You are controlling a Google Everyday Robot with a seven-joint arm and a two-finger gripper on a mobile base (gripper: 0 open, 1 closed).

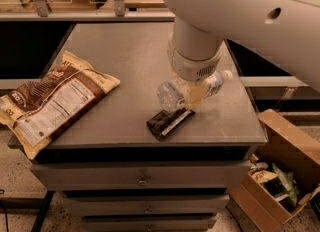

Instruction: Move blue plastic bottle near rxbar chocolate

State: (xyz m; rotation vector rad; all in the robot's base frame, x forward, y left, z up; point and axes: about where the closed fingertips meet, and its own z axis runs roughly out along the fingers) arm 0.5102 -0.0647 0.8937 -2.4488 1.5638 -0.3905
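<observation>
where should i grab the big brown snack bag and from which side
Take the snack bag by the end that overhangs the table edge, coming in level from beyond that edge. It lies flat, so only there can fingers close above and below it. The end effector is shut on the blue plastic bottle, just above the rxbar chocolate.

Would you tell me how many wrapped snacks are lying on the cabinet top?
2. The snack bag lies at the left edge; the rxbar chocolate lies near the front middle. The claw, just behind the bar, holds the blue plastic bottle. The arm may hide others.
</observation>
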